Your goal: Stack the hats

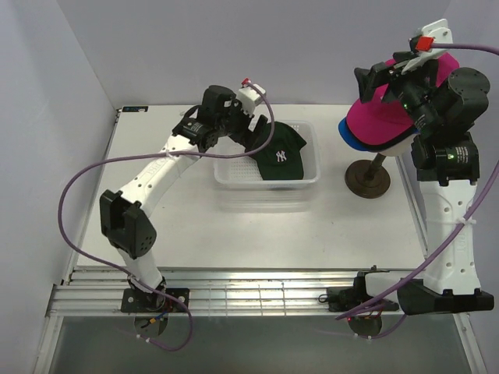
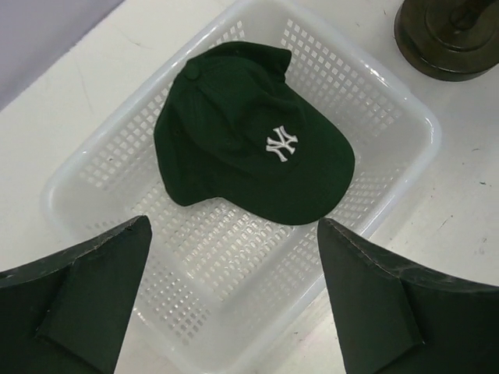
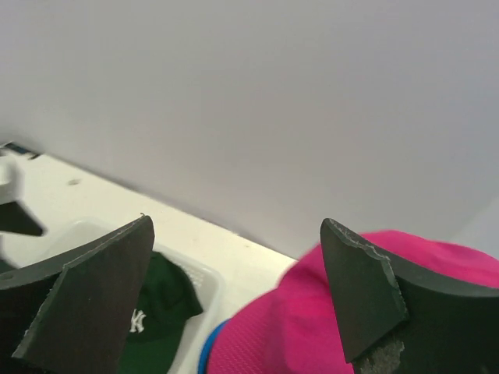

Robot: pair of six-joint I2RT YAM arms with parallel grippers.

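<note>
A dark green cap with a white NY (image 1: 279,155) lies in the white mesh basket (image 1: 234,178); it shows in the left wrist view (image 2: 249,148). My left gripper (image 1: 261,132) hovers open above the basket's left part, empty (image 2: 234,257). A magenta cap (image 1: 382,117) sits on top of a stack on the stand, with a blue brim (image 1: 352,141) showing under it. My right gripper (image 1: 390,78) is open just above the magenta cap (image 3: 312,335), not holding it. The lavender and black caps are hidden.
The stand's round brown base (image 1: 368,180) sits right of the basket and shows in the left wrist view (image 2: 448,35). Grey walls close the left and back. Purple cables loop beside both arms.
</note>
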